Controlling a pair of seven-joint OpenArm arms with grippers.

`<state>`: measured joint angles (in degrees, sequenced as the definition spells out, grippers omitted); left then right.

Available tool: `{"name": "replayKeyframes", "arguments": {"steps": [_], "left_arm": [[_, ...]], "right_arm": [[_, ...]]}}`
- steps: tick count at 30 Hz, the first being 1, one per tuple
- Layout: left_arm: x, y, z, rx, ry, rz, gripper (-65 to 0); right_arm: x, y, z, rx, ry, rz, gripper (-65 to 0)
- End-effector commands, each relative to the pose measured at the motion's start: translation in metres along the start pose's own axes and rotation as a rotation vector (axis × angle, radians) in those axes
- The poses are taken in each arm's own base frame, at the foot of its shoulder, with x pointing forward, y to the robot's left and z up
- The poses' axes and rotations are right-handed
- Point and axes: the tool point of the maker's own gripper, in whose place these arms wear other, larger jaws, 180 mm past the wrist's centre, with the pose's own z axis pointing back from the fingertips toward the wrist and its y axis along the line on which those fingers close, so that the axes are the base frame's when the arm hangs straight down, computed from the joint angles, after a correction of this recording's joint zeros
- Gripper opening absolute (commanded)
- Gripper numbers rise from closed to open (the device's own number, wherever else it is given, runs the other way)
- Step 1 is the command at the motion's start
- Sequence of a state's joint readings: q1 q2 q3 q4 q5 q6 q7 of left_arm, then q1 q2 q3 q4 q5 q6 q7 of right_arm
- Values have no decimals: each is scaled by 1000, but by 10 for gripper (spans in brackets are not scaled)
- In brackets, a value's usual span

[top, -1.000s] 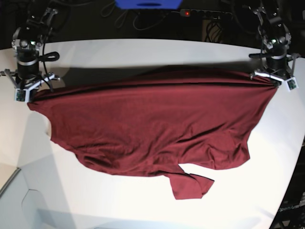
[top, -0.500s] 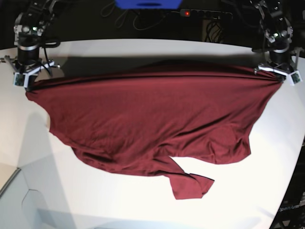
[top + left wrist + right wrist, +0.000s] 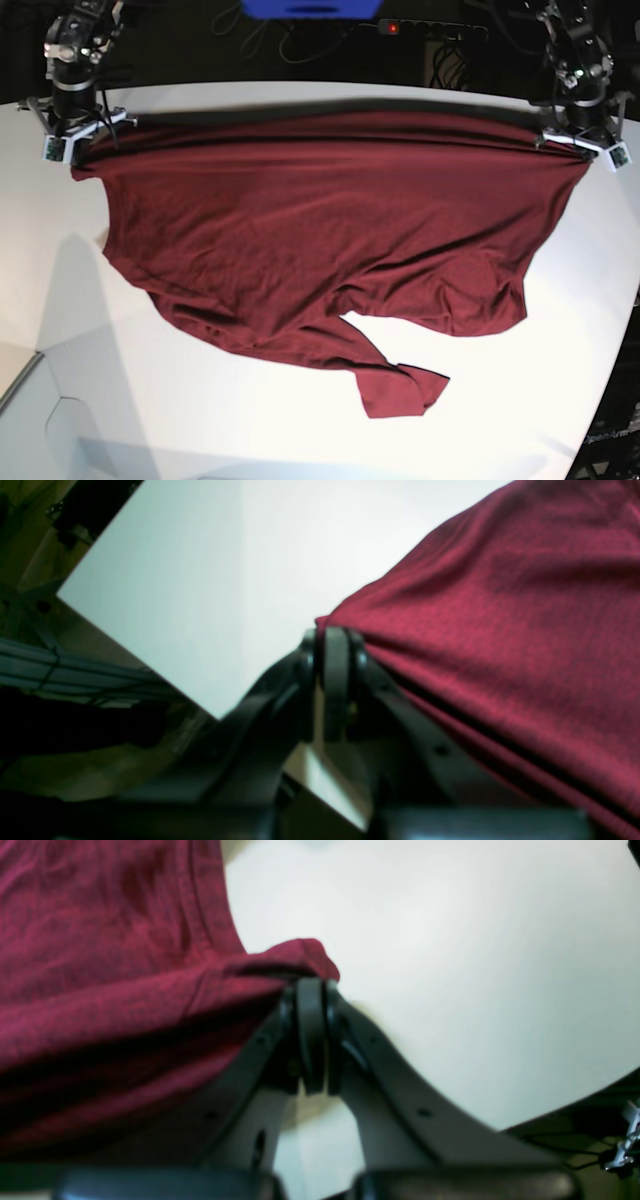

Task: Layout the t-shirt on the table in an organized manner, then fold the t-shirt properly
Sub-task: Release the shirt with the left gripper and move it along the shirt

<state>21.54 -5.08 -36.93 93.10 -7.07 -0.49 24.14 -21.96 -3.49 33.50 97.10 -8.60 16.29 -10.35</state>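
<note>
The maroon t-shirt [image 3: 320, 230] hangs stretched between my two grippers along the far side of the white table [image 3: 250, 430]. Its lower part lies wrinkled on the tabletop, and one sleeve [image 3: 400, 390] trails toward the near edge. My left gripper [image 3: 583, 150] is at the base view's right and is shut on a corner of the t-shirt [image 3: 500, 630]. The left wrist view shows the pinched jaws of that gripper [image 3: 332, 635]. My right gripper [image 3: 75, 155] is at the base view's left. It [image 3: 310, 985] is shut on a bunched fold of the t-shirt [image 3: 100, 965].
A power strip [image 3: 430, 28] with a red light and cables lies behind the table's far edge, beside a blue object [image 3: 310, 8]. The table's curved edge [image 3: 615, 330] runs down the right. Its corner edge [image 3: 140, 650] shows in the left wrist view, with dark clutter beyond.
Both grippers have moved toward the table's far edge while still gripping. They pulled the shirt's upper edge back and straighter, and the body has spread flatter.
</note>
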Motion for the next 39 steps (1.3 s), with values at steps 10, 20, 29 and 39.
{"name": "replayKeyframes", "arguments": {"steps": [10,20,29,39], "left_arm": [[12,9,3,19,-43,-22,-221],[44,4,7,12,-128,-14,-203],[108,3,11,-23,-277,-7,-202],[185,-55,-67,-190,-313,158,-201]], "right_arm": [[15,-11,2,-31,-52,8,-650],[14,14,3,111,-48,42,-650],[3,22,4,123,-8,17,-590],[9,-20,0,-33,13,-83,-343]]}}
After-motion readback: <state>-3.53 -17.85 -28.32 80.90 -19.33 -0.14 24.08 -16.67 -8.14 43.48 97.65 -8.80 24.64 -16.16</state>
